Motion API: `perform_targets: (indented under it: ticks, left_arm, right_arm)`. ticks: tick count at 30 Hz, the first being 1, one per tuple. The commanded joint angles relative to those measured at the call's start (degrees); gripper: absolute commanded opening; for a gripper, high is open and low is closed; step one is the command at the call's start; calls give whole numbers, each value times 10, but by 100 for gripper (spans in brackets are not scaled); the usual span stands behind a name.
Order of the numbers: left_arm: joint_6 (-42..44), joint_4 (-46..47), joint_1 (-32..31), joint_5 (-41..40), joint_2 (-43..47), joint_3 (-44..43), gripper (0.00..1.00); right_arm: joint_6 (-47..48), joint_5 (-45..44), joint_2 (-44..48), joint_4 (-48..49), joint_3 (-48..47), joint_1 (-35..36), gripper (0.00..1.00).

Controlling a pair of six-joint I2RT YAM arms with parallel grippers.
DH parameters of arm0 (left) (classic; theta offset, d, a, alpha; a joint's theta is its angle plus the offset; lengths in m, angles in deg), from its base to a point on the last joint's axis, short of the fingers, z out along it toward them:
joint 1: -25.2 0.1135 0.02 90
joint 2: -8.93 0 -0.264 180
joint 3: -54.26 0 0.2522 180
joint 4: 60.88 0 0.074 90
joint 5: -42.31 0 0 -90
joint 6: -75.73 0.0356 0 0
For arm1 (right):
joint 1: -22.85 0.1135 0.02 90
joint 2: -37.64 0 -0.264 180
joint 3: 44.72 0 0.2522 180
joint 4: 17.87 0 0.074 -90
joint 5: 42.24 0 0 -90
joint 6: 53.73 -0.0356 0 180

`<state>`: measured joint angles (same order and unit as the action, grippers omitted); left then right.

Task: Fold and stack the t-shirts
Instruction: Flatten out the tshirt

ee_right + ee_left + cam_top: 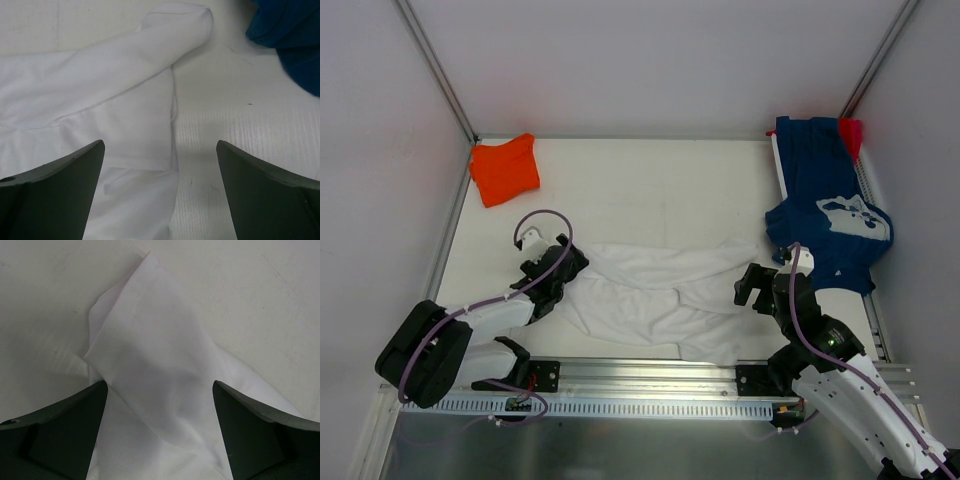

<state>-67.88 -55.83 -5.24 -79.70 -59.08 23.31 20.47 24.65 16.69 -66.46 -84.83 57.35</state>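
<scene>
The white print on the navy blue cloth t-shirt (828,212) is large, but shows no text you can read. This shirt lies crumpled at the right edge of the white desk (650,190), and a small red cloth shirt (851,135) touches its far corner. The plain white cloth t-shirt (660,300) lies spread and wrinkled at the near middle. Your left gripper (570,280) stands released over its left end and your right gripper (756,284) stands released at its right sleeve. Neither one holds cloth. The bright orange folded t-shirt (505,168) rests well apart, in the far left corner.

Both arms reach forward and low, left hand (567,263) and right hand (752,287) each with fingers spread wide.
</scene>
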Motion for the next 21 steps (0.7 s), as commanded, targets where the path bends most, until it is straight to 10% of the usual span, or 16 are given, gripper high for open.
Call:
perform_targets:
  ticks: [1,5,9,12,21]
  left_arm:
    - [3,11,-7,4,-20,-26,87]
    - [1,24,-6,12,-43,-37,82]
    - [3,28,-6,12,-59,-55,56]
    - [1,19,-6,8,-63,-65,17]
    - [1,-37,-6,-8,-32,-90,4]
  right_arm:
    - [8,-1,2,16,-1,4,99]
    - [8,0,2,17,-1,4,100]
    - [8,-1,2,16,-1,4,99]
    - [8,-3,0,17,-1,4,99]
    - [9,0,-5,19,-1,3,99]
